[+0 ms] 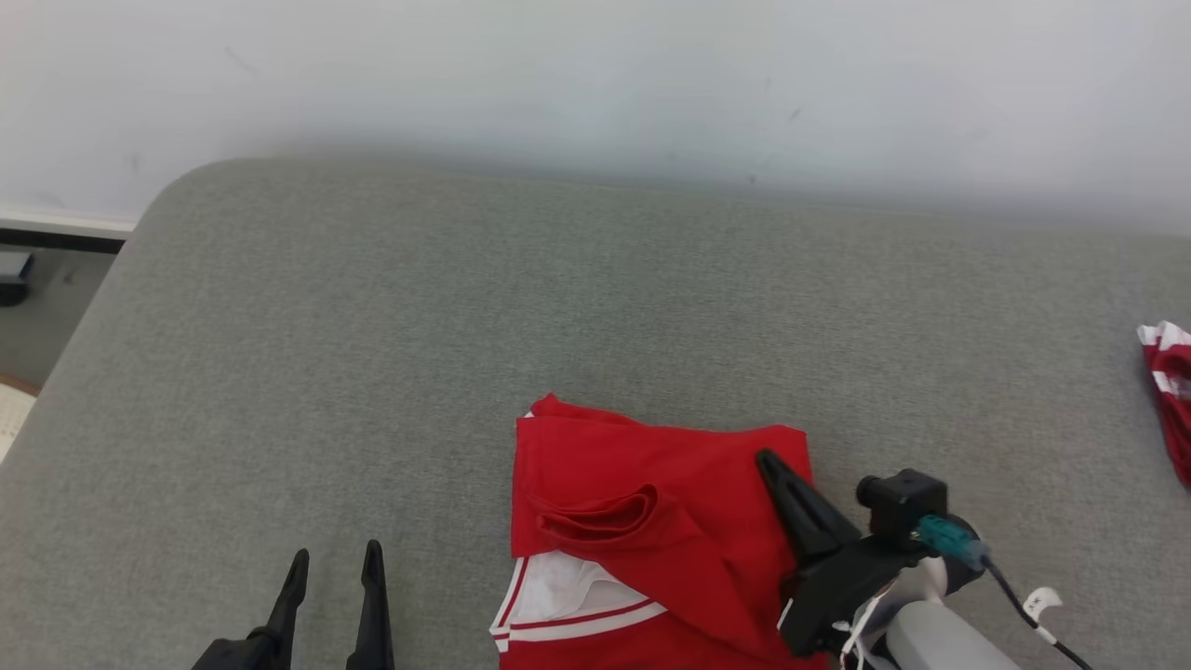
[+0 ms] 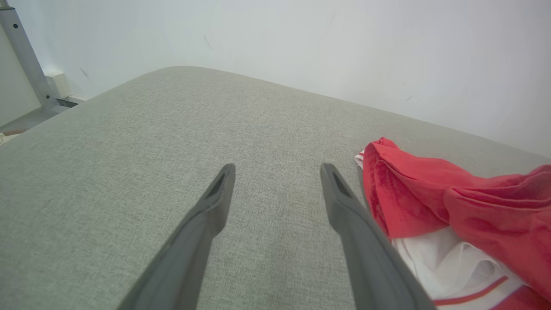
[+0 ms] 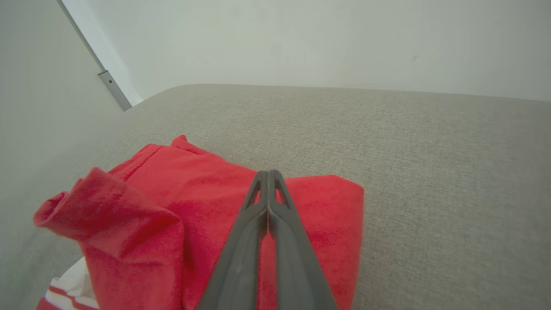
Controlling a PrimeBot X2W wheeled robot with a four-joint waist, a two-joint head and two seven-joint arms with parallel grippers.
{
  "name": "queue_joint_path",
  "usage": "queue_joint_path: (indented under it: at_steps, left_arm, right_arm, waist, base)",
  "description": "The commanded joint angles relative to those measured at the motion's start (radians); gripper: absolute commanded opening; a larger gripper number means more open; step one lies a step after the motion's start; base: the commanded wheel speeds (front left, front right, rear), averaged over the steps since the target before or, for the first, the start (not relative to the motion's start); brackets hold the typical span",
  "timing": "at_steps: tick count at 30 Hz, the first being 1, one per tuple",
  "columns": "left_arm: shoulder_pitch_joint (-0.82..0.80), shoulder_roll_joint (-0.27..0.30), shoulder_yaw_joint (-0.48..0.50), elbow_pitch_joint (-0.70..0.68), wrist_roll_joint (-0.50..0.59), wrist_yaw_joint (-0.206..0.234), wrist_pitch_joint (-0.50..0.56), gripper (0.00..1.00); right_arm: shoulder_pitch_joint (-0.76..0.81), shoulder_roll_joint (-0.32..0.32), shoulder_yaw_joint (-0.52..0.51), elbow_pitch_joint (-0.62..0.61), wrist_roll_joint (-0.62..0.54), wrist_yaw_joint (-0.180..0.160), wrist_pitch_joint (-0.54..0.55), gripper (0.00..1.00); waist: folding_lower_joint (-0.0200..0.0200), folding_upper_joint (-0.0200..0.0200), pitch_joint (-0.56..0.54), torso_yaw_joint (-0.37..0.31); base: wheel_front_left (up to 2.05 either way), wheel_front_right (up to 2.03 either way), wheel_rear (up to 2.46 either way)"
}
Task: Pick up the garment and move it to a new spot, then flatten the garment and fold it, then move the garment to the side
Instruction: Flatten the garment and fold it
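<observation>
Garment (image 1: 651, 484) folded, lettering hidden — right jaws pressed together atop it; left jaws wide, empty.

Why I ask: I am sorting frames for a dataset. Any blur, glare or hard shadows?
Head view: soft, even light on the grey woven cushion, no glare, faint shadow below the wall. Left wrist view: the open left gripper looks soft up close; the red jersey with white sleeves reads paler. Right wrist view: the shut right gripper is crisp at its tips; no hard shadows.
</observation>
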Motion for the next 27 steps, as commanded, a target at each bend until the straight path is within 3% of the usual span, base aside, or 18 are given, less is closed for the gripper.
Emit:
queue_joint_path:
  at_steps: [1,11,27]
  left_arm:
    - [-0.007,0.0,-0.002,0.001,0.008,0.001,-0.003,1.0]
    - [0.005,0.0,-0.008,0.002,0.013,-0.002,-0.003,1.0]
    - [0.025,0.0,-0.001,-0.001,0.011,-0.004,-0.003,1.0]
  right_arm:
    - [-0.011,0.004,0.012,0.016,-0.003,0.001,-0.001,0.0]
    - [-0.047,0.055,0.142,0.144,0.055,0.001,-0.002,0.0]
    - [0.026,0.081,0.444,0.053,0.229,0.001,-0.002,0.0]
  waist:
    - [0.0001,-0.0001,0.002,0.019]
    - [0.0001,-0.0001,-0.007,0.059]
    - [0.0001,-0.0001,-0.031,0.061]
  base:
    - [0.0,0.0,0.0]
    - [0.0,0.0,0.0]
    - [0.0,0.0,0.0]
